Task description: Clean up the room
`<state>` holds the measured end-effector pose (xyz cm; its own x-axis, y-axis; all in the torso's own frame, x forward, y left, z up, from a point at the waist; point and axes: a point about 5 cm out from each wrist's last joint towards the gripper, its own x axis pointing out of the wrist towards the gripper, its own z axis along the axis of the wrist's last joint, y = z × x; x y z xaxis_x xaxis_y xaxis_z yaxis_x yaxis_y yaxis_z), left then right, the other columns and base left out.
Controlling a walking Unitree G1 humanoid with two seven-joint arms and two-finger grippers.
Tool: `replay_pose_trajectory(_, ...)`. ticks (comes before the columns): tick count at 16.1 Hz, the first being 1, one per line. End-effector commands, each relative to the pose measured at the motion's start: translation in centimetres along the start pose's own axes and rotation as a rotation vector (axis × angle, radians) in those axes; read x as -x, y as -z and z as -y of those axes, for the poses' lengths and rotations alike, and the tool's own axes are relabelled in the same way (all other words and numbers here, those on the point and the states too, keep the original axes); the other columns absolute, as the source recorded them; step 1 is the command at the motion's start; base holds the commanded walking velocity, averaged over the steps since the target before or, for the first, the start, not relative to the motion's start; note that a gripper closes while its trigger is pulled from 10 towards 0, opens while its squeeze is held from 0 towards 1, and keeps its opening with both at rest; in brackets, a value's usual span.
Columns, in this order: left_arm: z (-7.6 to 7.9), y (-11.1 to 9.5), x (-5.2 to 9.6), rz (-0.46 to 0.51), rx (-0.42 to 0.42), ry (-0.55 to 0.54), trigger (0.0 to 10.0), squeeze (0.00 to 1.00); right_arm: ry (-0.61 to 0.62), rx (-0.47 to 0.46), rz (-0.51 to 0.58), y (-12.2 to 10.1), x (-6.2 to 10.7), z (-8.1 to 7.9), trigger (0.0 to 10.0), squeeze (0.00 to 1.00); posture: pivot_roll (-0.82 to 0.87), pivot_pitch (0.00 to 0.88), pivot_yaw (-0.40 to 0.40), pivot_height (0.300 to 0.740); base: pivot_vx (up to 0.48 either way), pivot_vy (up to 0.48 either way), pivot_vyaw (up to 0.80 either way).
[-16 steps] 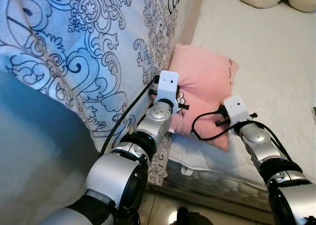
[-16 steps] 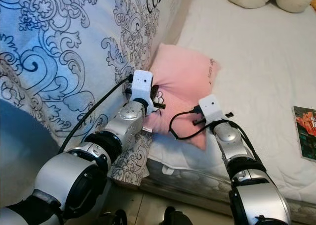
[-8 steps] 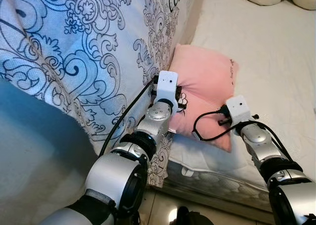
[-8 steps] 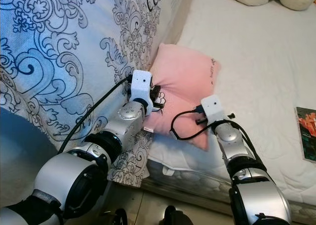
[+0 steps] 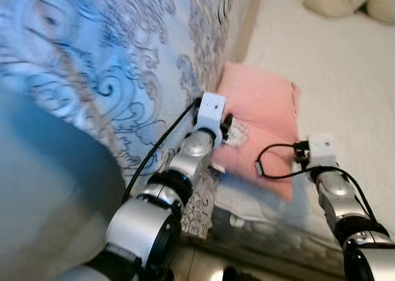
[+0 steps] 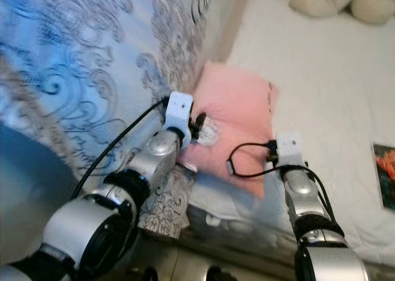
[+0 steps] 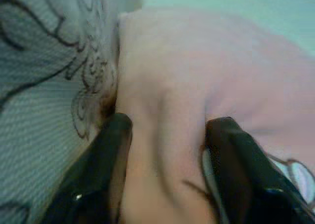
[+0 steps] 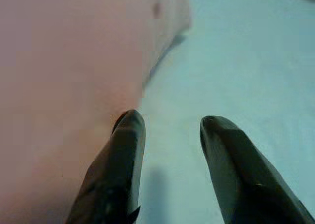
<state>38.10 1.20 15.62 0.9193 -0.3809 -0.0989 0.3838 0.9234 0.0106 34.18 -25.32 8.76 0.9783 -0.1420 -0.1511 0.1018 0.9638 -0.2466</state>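
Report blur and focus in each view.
Both eye views are smeared with motion blur, so the patterned blanket and pink pillow look soft. The left wrist view is soft at close range, fingers pinching pillow. In the right wrist view, fingers are fairly sharp, pillow and sheet behind them soft.

Soft daylight, both eye views motion-blurred, wrist views close and unfocused.

The patterned quilt (image 5: 111, 65) walls the pink pillow's (image 5: 265, 114) left; white mattress (image 5: 345, 77) lies open rightward.

Probably a bedroom: bed (image 5: 345, 77), pillow (image 5: 262, 117).
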Motion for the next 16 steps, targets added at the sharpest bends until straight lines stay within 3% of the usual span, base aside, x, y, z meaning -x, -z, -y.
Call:
replay_pose_trajectory(1,2.2,0.8,0.7,0.034,0.049,0.122,10.0,1.00,0.051,-0.002,0.066,0.4,1.0,0.8,10.0,1.00,0.11,0.000,0.007,0.740,0.000,0.000,0.00)
replay_pose_trajectory(2,1.1,0.6,1.1,0.064,0.004,0.160,10.0,1.00,0.065,0.006,0.105,0.5,1.6,0.9,10.0,1.00,0.11,0.000,0.013,0.740,0.000,0.000,0.00)
replay_pose_trajectory(4,0.6,0.9,1.4,0.054,-0.012,0.171,10.0,1.00,0.083,0.000,0.118,0.8,2.0,0.9,10.0,1.00,0.11,0.000,0.016,0.740,0.000,0.000,0.00)
replay_pose_trajectory(5,0.3,0.8,1.9,0.081,-0.060,0.193,10.0,1.00,0.109,-0.014,0.127,1.2,2.5,1.0,10.0,1.00,0.12,0.000,0.021,0.740,0.000,0.000,0.00)
replay_pose_trajectory(7,-1.4,0.5,4.8,0.238,-0.185,0.210,10.0,1.00,0.158,-0.132,0.266,1.8,5.8,-0.1,10.0,1.00,0.12,0.000,0.025,0.740,0.000,0.000,0.00)
replay_pose_trajectory(8,-3.5,0.4,7.0,0.335,-0.232,0.097,10.0,0.00,0.228,-0.037,0.231,2.8,8.2,-0.3,10.0,1.00,0.11,0.000,0.018,0.740,0.000,0.000,0.00)
replay_pose_trajectory(9,-4.2,0.6,8.1,0.354,-0.214,0.079,10.0,0.00,0.272,-0.031,0.154,4.5,10.0,-0.3,10.0,0.00,0.11,0.000,0.009,0.740,0.000,-0.480,0.00)
replay_pose_trajectory(11,-4.2,1.2,8.2,0.342,-0.138,0.078,10.0,0.00,0.261,-0.051,0.145,5.2,11.0,-0.8,10.0,0.00,0.11,0.000,0.011,0.740,0.000,-0.480,0.00)
replay_pose_trajectory(14,-2.7,2.9,8.0,0.275,-0.087,0.138,10.0,0.00,0.234,-0.088,0.206,2.7,9.5,-1.7,10.0,0.00,0.06,0.000,0.031,0.740,0.000,-0.472,0.00)
replay_pose_trajectory(16,-2.9,4.0,7.5,0.211,-0.030,0.113,10.0,0.00,0.178,-0.116,0.213,1.8,8.1,-2.3,10.0,0.00,0.04,0.000,0.047,0.740,0.000,-0.420,0.00)
